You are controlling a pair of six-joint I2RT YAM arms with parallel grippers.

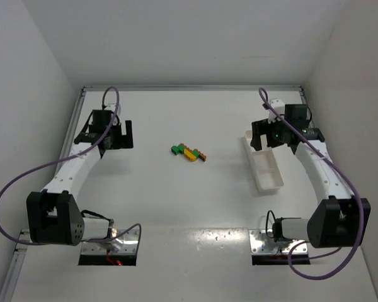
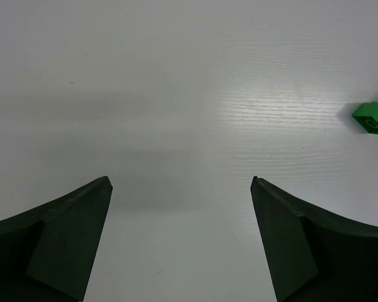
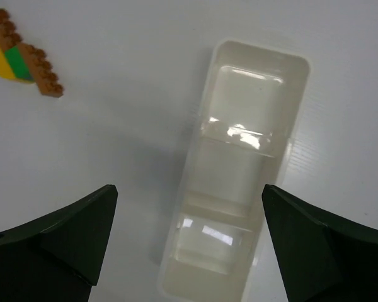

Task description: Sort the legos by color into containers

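A small cluster of legos (image 1: 189, 151) in green, yellow and orange-brown lies at the table's middle. The long white tray (image 1: 263, 165) with divided compartments lies to its right, all compartments empty. My left gripper (image 1: 125, 134) is open and empty, well left of the bricks; its wrist view shows one green brick (image 2: 373, 117) at the right edge. My right gripper (image 1: 263, 136) is open and empty, above the tray's far end. The right wrist view shows the tray (image 3: 195, 165) between the fingers and the bricks (image 3: 19, 58) at the upper left.
White walls close in the table at the back and both sides. Both arm bases sit at the near edge on metal plates (image 1: 110, 245).
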